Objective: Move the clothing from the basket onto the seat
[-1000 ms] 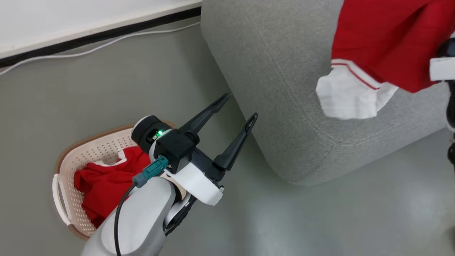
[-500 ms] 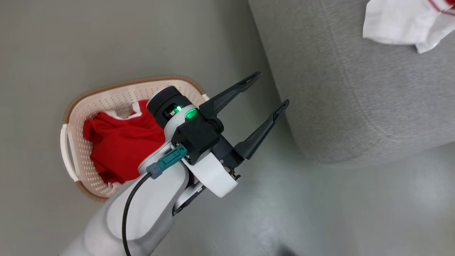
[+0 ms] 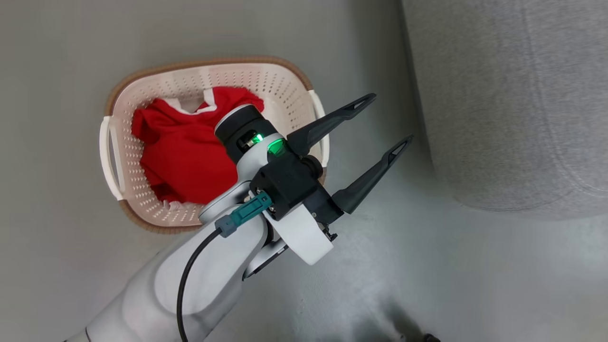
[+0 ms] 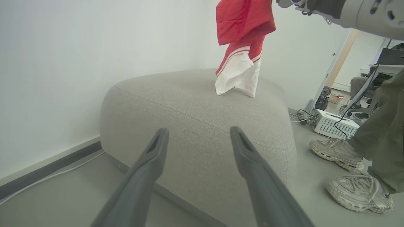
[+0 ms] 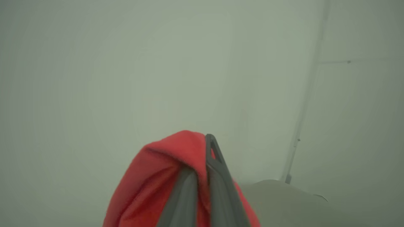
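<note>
Starting at my left pincer: it hangs spread wide and empty above the floor, in the gap between the basket and the seat; my right pincer is clenched on a fold of a red garment; in the left wrist view that piece hangs high over the seat, its white lower end touching or just above the grey cushion, I cannot tell which. I judge the task roughly half done: that piece is over the seat but not yet let go; a second garment lies bunched in the basket, untouched. For room: in the head view one finger of the left pincer crosses the basket's side handle, so a reach inside has that rim to clear; the seat's rounded edge is near on the other side; bare floor lies open beneath. Beyond the seat, a person's shoes and a white box with cables stand on the floor, well apart from both pincers.
</note>
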You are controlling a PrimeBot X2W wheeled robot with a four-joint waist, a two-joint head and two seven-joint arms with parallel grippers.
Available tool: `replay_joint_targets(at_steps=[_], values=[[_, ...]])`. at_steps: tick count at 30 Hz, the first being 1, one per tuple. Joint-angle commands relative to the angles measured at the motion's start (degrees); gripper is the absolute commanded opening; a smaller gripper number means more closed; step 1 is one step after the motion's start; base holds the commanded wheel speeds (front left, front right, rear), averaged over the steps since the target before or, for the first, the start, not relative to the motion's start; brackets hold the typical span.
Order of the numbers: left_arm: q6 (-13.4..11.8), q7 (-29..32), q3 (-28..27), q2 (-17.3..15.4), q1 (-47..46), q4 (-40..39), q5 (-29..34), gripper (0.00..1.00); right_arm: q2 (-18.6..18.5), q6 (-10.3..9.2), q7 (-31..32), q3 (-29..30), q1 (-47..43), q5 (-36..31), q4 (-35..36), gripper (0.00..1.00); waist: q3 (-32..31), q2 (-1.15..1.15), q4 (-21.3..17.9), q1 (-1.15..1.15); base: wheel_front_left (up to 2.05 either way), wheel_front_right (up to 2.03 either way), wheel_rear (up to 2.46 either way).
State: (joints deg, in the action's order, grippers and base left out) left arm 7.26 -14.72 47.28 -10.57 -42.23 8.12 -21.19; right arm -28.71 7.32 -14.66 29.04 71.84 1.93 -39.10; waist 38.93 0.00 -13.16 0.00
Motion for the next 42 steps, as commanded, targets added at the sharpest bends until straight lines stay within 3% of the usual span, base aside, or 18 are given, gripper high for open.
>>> replay_joint_targets(at_steps=[1, 10, 15, 23, 25, 26, 42], values=[[0.23, -0.28, -1.23, -0.22, -1.73, -1.39, -0.1, 1.0, -1.53, 0.17, -0.34, 0.75, 0.74, -0.81, 0.65, 0.0, 1.39, 0.0, 1.12, 0.0, 0.0, 0.0, 0.0], [0.23, -0.28, -1.44, -0.3, -1.91, -0.27, -0.11, 1.0, 3.5, 0.17, -0.34, 2.32, 1.84, -0.68, -8.67, 0.0, 4.25, 0.0, 2.63, 0.0, 0.0, 0.0, 0.0], [0.23, -0.28, -1.95, 0.19, -1.64, 0.41, -0.18, 1.0, 5.36, 0.17, -0.34, -2.02, -0.2, 2.49, -16.07, 0.0, 4.17, 0.0, 2.77, 0.0, 0.0, 0.0, 0.0], [0.23, -0.28, -2.45, 0.4, -1.15, 1.03, -1.03, 1.0, 6.4, 0.17, -0.32, -9.95, -4.92, 11.79, -21.01, 0.0, 2.12, 0.0, 2.92, 0.0, 0.0, 0.0, 0.0], [0.23, -0.28, -2.62, 0.51, -0.92, 1.05, -1.23, 1.0, 6.55, 0.17, -0.32, -12.25, -5.95, 14.2, -20.42, 0.95, 1.59, 0.0, 3.01, 0.0, 0.0, 0.0, 0.0], [0.23, -0.28, -2.77, 0.6, -0.76, 1.05, -1.32, 1.0, 6.61, 0.17, -0.33, -13.51, -6.58, 15.37, -19.87, 1.0, 1.28, 0.0, 3.06, 0.0, 0.0, 0.0, 0.0], [0.23, -0.28, -8.32, 2.28, 5.23, 1.59, -1.67, 1.0, 5.08, 0.17, -0.33, -31.13, -18.48, 27.01, -8.83, 1.0, -7.78, 0.0, 5.08, 0.0, 0.0, 0.0, 0.0]])
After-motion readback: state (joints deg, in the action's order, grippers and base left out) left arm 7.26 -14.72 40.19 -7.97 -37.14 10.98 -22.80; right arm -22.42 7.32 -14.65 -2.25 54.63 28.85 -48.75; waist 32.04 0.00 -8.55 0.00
